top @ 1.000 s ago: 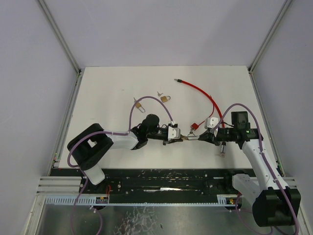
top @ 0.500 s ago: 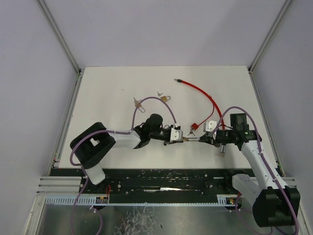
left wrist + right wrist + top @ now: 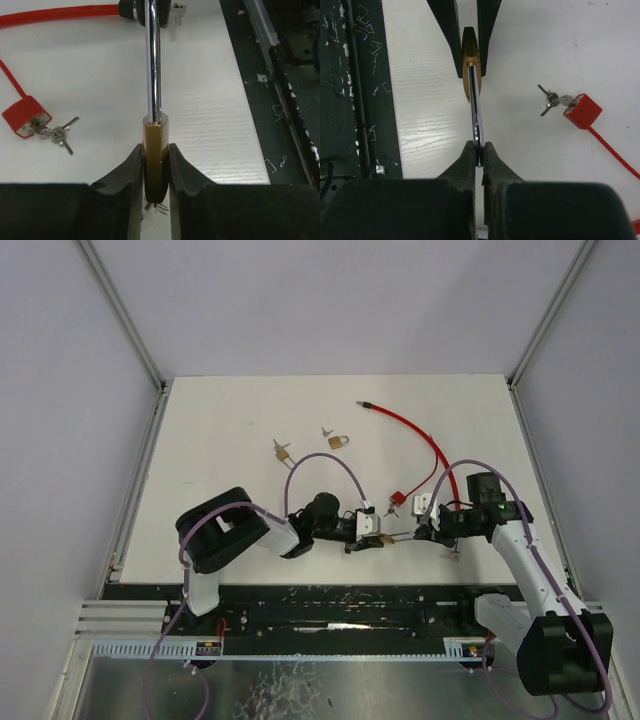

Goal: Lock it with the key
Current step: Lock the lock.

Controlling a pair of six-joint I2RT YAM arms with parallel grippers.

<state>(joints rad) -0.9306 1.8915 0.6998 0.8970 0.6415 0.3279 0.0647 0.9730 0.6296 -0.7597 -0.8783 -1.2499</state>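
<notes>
While the two arms meet low over the front of the table (image 3: 220,440), you have the brass padlock (image 3: 154,145) clamped by its body between the left fingers (image 3: 132,167). It sits edge-on, with the chrome shackle (image 3: 152,65) pointing straight at the other arm. Right fingers (image 3: 468,157) are closed tight on the far end of that shackle. Cannot tell whether the shackle is seated. The red cable lock (image 3: 582,111) lies on the table just beside the pair, with a bunch of keys (image 3: 550,100) at its red block, touched by neither arm. Farther back lie a small padlock (image 3: 338,441) and a second one (image 3: 283,452).
</notes>
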